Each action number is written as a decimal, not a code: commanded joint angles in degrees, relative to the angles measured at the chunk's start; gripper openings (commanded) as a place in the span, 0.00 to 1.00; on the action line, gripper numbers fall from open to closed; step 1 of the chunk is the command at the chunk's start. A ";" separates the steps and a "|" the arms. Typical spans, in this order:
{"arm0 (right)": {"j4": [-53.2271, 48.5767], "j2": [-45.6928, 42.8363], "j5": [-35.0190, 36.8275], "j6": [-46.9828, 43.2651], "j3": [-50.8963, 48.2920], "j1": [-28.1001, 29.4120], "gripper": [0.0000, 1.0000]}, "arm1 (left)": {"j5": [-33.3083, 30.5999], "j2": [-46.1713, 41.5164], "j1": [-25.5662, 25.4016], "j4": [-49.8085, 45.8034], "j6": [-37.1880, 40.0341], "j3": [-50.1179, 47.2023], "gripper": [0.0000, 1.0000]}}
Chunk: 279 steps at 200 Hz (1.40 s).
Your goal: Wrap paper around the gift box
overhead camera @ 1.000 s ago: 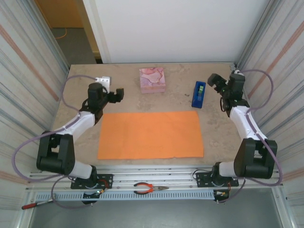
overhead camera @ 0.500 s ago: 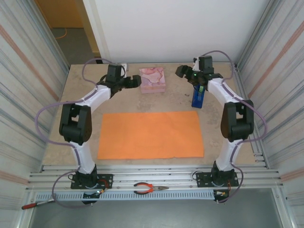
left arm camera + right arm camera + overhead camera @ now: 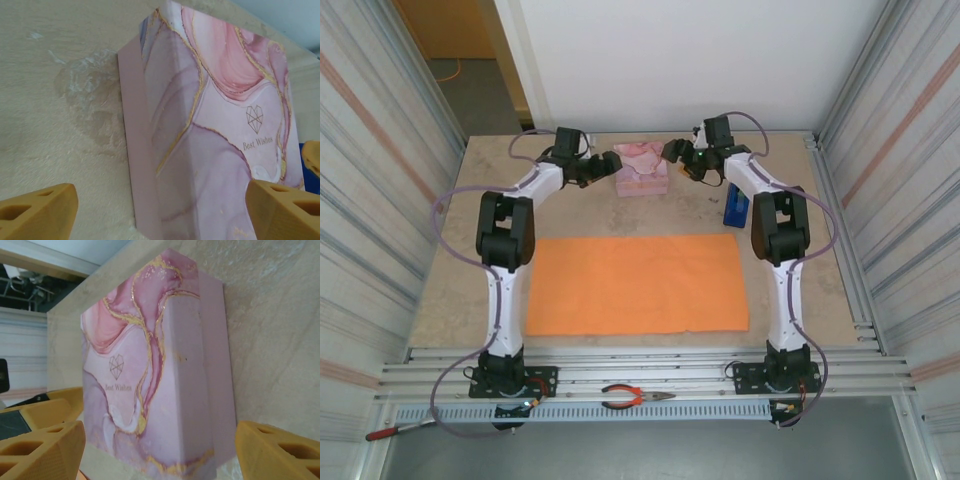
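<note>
Gift box (image 3: 642,172) at far middle of the table (image 3: 460,230), marbled pink lid up, "Best Wishes" legible in the wrist views. It sits clear of the orange paper (image 3: 635,283), which lies flat nearer the arm bases. Left gripper (image 3: 611,162) is at the box's left side and right gripper (image 3: 672,152) at its right. Both claws are spread wide and clamp nothing, the box between the yellow fingers (image 3: 37,212). Blue tape dispenser (image 3: 735,208) to the right of the box.

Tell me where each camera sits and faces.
Top external: above, behind the arm bases, looking down on table, paper, both arms.
Left wrist: on left hand, facing the gift box's left side; own fingers at bottom corners.
Right wrist: on right hand, facing the box's right side; fingers likewise.
Shared: both wrist views show the "Best Wishes" lid.
</note>
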 commanded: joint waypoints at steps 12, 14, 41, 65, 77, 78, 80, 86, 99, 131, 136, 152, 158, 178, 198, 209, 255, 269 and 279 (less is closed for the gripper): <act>-1.46 4.06 -3.00 2.61 4.58 1.05 0.76 | 4.19 3.14 -0.06 -1.58 -2.28 5.29 0.87; -1.47 4.27 -3.07 2.68 4.80 1.05 0.76 | 4.30 3.39 -0.06 -1.49 -2.44 5.44 0.87; -2.18 6.82 -4.22 3.21 7.01 1.14 0.74 | 5.56 5.66 -0.54 -0.70 -3.49 7.38 0.82; -2.28 8.24 -4.85 3.55 7.65 1.31 0.69 | 6.18 6.81 -1.07 0.11 -4.05 7.78 0.76; -2.26 8.75 -5.26 3.60 7.66 1.40 0.64 | 6.74 7.44 -1.18 0.58 -4.73 7.78 0.72; -2.23 8.81 -5.32 3.64 7.66 1.40 0.63 | 6.86 7.46 -1.23 0.69 -4.77 7.78 0.72; -2.25 8.86 -5.48 3.64 7.66 1.40 0.62 | 6.99 7.59 -1.27 0.81 -4.93 7.78 0.71; -2.15 9.04 -5.95 3.63 7.65 1.49 0.58 | 7.58 7.90 -1.25 1.11 -5.31 7.78 0.68; -2.03 9.07 -7.19 3.51 7.57 1.80 0.48 | 8.56 7.86 -1.49 1.52 -5.35 7.78 0.63; -0.28 5.06 -8.16 3.01 3.60 3.04 0.32 | 9.78 4.56 -2.47 1.57 -3.13 6.07 0.58; 0.24 3.95 -8.05 3.08 2.50 3.28 0.32 | 9.92 3.51 -2.59 1.82 -2.82 5.26 0.57; 2.29 0.24 -7.72 3.27 -1.61 4.07 0.31 | 10.36 -0.17 -3.11 3.04 -2.14 1.92 0.57; 3.06 -1.32 -7.62 3.32 -3.28 4.36 0.31 | 10.45 -1.78 -3.26 3.82 -1.92 0.27 0.57; 6.32 -7.11 -6.98 3.64 -11.23 5.58 0.31 | 10.66 -8.01 -3.92 7.23 -1.90 -6.46 0.57; 9.47 -13.32 -6.08 3.92 -18.88 6.89 0.31 | 10.77 -14.58 -4.77 10.30 -2.62 -13.45 0.56; 10.81 -16.21 -5.32 4.22 -23.01 7.73 0.31 | 11.08 -17.80 -5.24 12.67 -3.83 -17.48 0.56; 13.39 -26.35 -1.64 5.96 -35.75 12.26 0.30 | 11.39 -28.96 -7.21 17.38 -6.22 -31.71 0.55; 13.51 -29.04 -0.35 6.32 -38.73 14.07 0.30 | 11.02 -32.06 -8.43 16.85 -5.93 -34.62 0.55; 13.41 -31.07 0.71 6.42 -40.99 15.41 0.30 | 10.81 -34.21 -9.40 16.05 -5.55 -36.55 0.55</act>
